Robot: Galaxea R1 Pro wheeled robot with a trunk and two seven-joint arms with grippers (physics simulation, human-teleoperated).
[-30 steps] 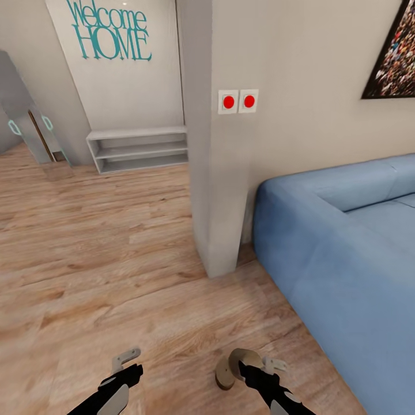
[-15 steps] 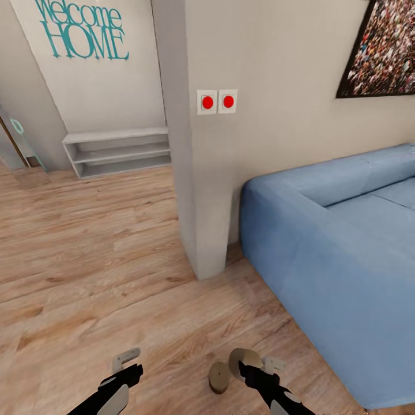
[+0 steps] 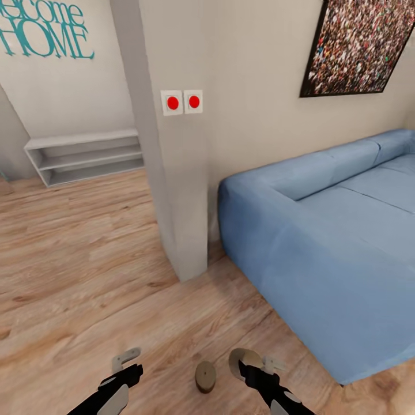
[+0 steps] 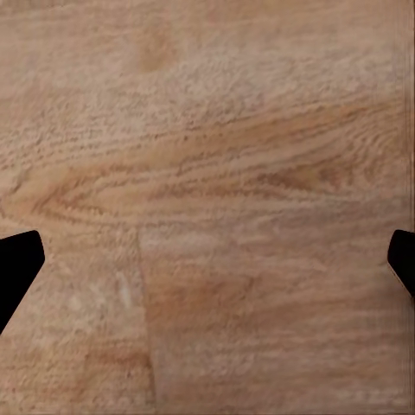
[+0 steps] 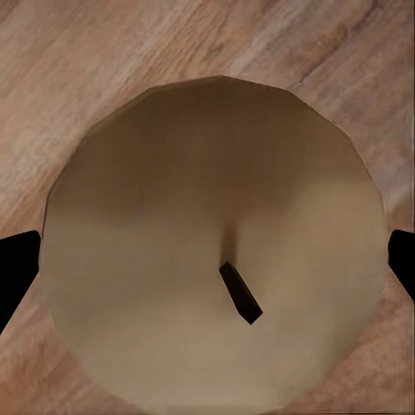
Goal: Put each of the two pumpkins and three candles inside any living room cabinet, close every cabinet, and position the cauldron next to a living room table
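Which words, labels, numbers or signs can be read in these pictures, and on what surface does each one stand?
"elcome HOME": teal lettering on the pale wall above the low grey shelf; the first word is cut by the picture's edge.
The two red wall buttons on the pillar carry no text.
The framed picture above the blue sofa is a speckled pattern with no readable words.
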